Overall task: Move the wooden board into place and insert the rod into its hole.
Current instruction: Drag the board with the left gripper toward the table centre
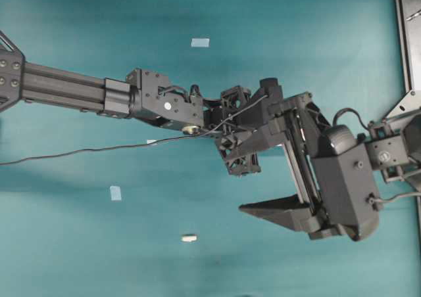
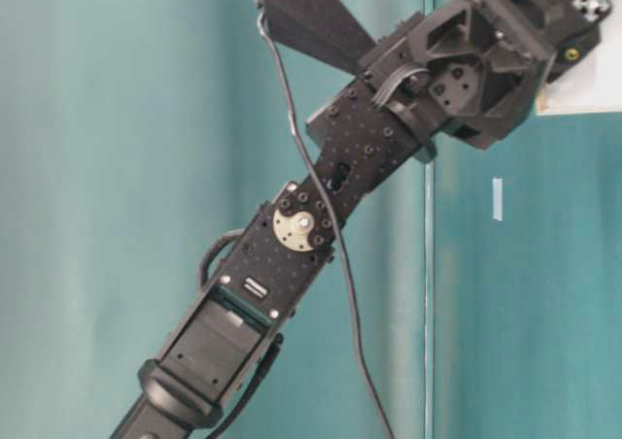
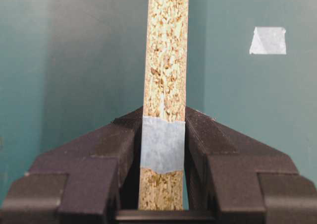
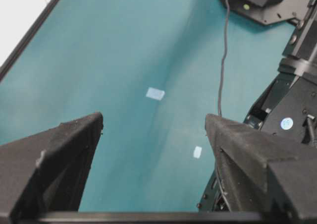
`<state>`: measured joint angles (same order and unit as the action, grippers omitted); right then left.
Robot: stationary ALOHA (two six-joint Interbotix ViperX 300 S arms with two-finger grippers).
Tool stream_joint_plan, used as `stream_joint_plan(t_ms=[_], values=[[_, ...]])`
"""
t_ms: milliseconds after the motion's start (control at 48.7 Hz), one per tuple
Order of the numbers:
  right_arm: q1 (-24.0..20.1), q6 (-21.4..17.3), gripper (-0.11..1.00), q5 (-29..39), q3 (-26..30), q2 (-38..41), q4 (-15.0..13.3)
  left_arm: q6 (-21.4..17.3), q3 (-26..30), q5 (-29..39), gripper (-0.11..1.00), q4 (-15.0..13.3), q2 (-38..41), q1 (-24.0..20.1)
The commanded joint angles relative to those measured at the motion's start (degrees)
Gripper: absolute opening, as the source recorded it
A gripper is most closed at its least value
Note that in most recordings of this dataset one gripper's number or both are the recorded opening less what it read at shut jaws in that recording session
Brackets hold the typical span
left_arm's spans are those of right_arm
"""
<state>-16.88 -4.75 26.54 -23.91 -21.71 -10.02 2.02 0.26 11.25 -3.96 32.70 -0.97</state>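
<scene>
The wooden board [image 3: 165, 75] is seen edge-on in the left wrist view, running from bottom centre to the top of the frame, its raw chipboard edge exposed and a strip of pale-blue tape [image 3: 162, 144] wrapped across it. It is clamped between the 2 black fingers of the left gripper [image 3: 162, 149], whose pads press on both faces at the taped section. In the overhead view the rod [image 1: 189, 238] is found lying on the teal table [image 1: 79, 244] at lower centre, well apart from both arms. The right gripper [image 4: 153, 130] is held with its jaws spread wide, nothing between them. A tape square [image 1: 200, 43] lies at upper centre.
</scene>
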Motion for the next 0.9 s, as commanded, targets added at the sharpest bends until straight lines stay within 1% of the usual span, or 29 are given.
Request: stream_joint_plan(t_ms=[0,431,657,678,698,801,883], values=[[-0.2,-0.1,0.92,-0.2,1.1,-0.6,0.0,0.2,1.6,-0.4,0.22,0.1,-1.4,0.2],[-0.3,-0.1,0.92,-0.2,1.1,-0.6,0.0,0.2,-0.2,-0.9,0.22,0.1,-1.3,0.2],[-0.2,-0.1,0.92,-0.2,1.1,-0.6,0.0,0.4,0.1,-1.0,0.22,0.1,-1.4,0.2],[-0.2,-0.1,0.92,-0.2,1.1,-0.6,0.0,0.4,0.2,-1.1,0.24,0.1,-1.4,0.2],[-0.2,-0.1,0.92,-0.2,1.1,-0.5,0.0,0.4,0.3,-1.1,0.28,0.2,-1.4,0.2],[-0.2,-0.1,0.92,-0.2,1.1,-0.6,-0.1,0.4,0.4,-1.1,0.58,0.2,-1.5,0.2],[-0.3,-0.1,0.92,-0.2,1.1,-0.5,0.0,0.3,0.4,-1.0,0.78,0.2,-1.6,0.2]])
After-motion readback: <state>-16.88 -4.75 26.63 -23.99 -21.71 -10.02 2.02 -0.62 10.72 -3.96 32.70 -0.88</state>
